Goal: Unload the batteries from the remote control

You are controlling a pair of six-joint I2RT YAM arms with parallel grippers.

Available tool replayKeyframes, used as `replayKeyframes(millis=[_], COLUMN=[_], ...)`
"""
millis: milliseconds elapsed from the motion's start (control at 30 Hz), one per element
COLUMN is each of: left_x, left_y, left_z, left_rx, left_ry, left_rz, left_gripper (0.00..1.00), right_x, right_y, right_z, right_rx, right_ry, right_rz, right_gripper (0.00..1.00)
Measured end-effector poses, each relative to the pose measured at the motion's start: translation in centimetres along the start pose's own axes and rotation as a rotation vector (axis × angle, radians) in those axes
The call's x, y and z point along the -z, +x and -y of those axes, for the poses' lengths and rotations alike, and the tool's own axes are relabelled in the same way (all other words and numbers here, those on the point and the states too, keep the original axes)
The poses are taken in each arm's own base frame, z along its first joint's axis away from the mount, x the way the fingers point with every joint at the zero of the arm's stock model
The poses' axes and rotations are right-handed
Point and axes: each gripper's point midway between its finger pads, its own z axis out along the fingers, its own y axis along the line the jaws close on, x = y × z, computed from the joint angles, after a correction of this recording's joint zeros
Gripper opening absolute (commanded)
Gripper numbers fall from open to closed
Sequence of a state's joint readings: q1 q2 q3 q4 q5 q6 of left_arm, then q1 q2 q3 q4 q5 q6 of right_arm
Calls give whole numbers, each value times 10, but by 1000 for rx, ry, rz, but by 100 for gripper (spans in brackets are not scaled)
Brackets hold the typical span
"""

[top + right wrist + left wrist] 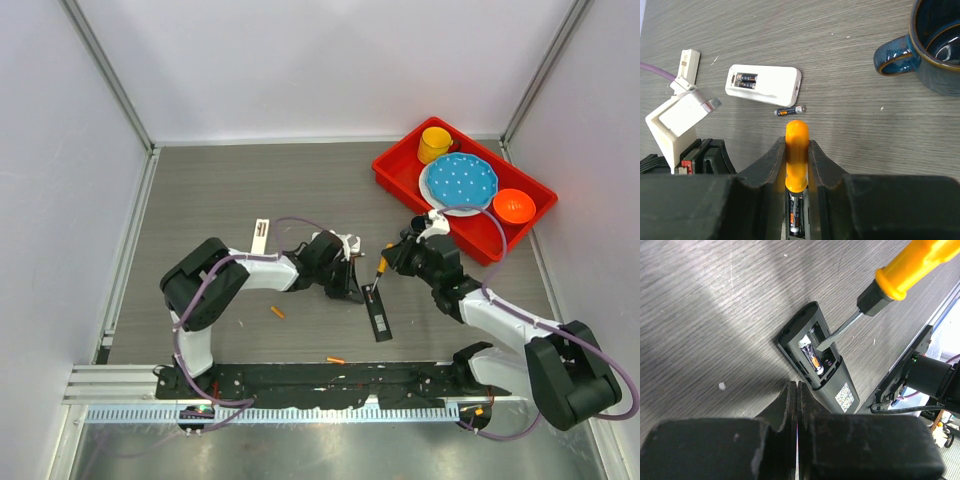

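Where woodgrain table (715, 300) lies, slim black remote (840, 383), orange-handled steel screwdriver (910, 265)

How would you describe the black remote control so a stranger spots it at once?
On the grey wood-grain table, look between the left arm and the right arm. The slim black plastic remote control lies flat there. Unlike the tiny orange batteries nearby, it is long and dark, with an orange-handled screwdriver poking into its open compartment.
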State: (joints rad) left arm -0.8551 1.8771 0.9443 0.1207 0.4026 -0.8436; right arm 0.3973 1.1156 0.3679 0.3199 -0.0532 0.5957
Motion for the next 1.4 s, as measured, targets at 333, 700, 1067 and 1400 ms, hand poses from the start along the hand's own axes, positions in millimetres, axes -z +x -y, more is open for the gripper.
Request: replayKeyframes(millis=[333, 700, 1067, 1400], left_x=[-4, -5, -5, -6], left_y=[-4, -4, -4, -2], left_z=[2, 2, 2, 2], left_rx=[-13, -10, -6, -4], left_ry=[2, -13, -15, -6], left_rz=[-1, -4, -9, -21], left_gripper=[0, 0, 0, 0], right_x=[-6, -12, -17, -17], right_y=[10, 18, 21, 20], right_z=[7, 2, -2, -4], right_rx=[-4, -71, -113, -113], right_ry=[18, -11, -36, -45], right_rz=[-34, -58, -71, -77], right_gripper=[1, 1, 1, 2])
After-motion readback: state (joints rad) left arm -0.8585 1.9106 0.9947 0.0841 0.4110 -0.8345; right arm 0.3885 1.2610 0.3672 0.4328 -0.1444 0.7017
